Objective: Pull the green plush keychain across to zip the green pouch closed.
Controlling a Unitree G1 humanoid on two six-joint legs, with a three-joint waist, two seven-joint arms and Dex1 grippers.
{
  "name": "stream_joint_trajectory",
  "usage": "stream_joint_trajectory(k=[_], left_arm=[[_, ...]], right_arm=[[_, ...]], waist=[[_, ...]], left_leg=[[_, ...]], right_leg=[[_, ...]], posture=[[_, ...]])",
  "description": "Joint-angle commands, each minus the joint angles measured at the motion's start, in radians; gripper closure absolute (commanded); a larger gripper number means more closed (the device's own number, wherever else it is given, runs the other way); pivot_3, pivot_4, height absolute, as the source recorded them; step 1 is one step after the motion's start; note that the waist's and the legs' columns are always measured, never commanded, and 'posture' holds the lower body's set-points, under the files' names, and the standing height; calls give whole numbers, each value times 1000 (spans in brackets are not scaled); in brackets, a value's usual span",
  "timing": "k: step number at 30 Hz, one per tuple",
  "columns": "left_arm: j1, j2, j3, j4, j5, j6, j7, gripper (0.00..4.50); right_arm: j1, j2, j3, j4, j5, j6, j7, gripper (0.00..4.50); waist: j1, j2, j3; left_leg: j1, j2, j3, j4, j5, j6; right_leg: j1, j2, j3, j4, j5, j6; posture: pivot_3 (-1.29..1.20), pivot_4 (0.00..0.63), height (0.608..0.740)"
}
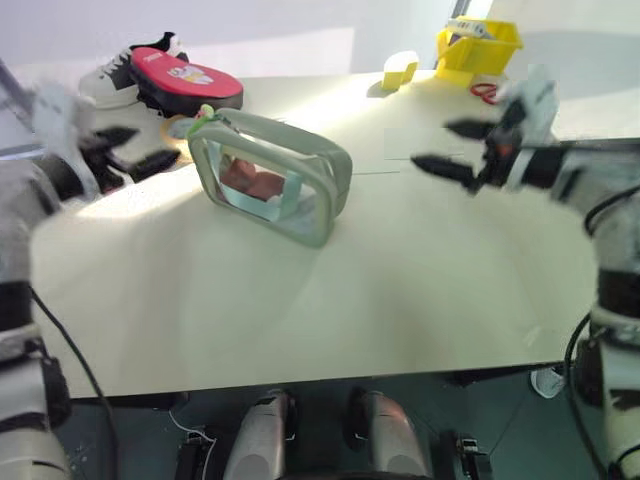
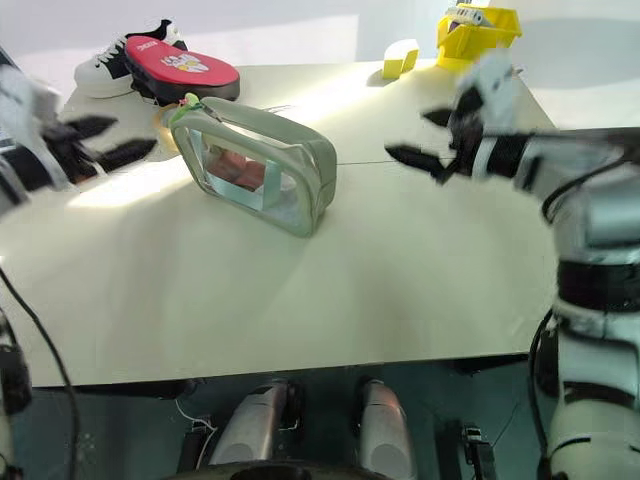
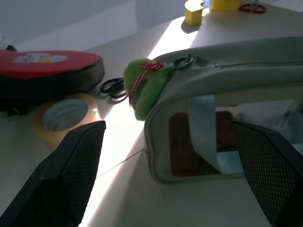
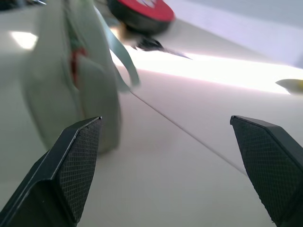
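Note:
The green pouch (image 1: 270,175) stands upright on the table, left of centre, with clear sides and reddish items inside. The green plush keychain (image 3: 144,87) hangs from the zipper pull at the pouch's far-left top corner (image 1: 203,114). My left gripper (image 1: 150,148) hovers open just left of that corner, pointing at the keychain with a gap between them. To the right of the pouch, well apart from it, my right gripper (image 1: 432,145) is open and points toward the pouch's near end. Neither gripper holds anything.
A red oval pad (image 1: 185,75) and a sneaker (image 1: 115,80) lie behind the pouch. A tape roll (image 3: 64,116) and black scissors (image 3: 112,87) sit near the keychain. A yellow block (image 1: 400,70), yellow bin (image 1: 478,45) and red scissors (image 1: 485,92) are far right.

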Motion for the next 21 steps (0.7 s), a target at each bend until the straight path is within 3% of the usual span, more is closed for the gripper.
stream_joint_trajectory(k=[1,14,21], left_arm=[[-78,76,-54,58,-12,-13,-192,14],[-145,48,-80,94,35,-59,-214,14],[-114,47,-100,-64,-27,38,-275,14]], right_arm=[[-80,19,46,7,49,61,43,0],[-117,117,133,-74,22,14,-20,0],[-98,241,291,-89,-86,-118,-56,0]], waist=[[0,0,0],[5,-1,0],[-2,-1,0]], left_leg=[[0,0,0,0,0,0],[-2,-1,3,6,0,0],[-2,-1,3,6,1,0]], right_leg=[[0,0,0,0,0,1],[-3,-3,1,7,3,5],[-3,-2,1,10,3,5]], posture=[[0,150,740],[0,150,740],[0,150,740]])
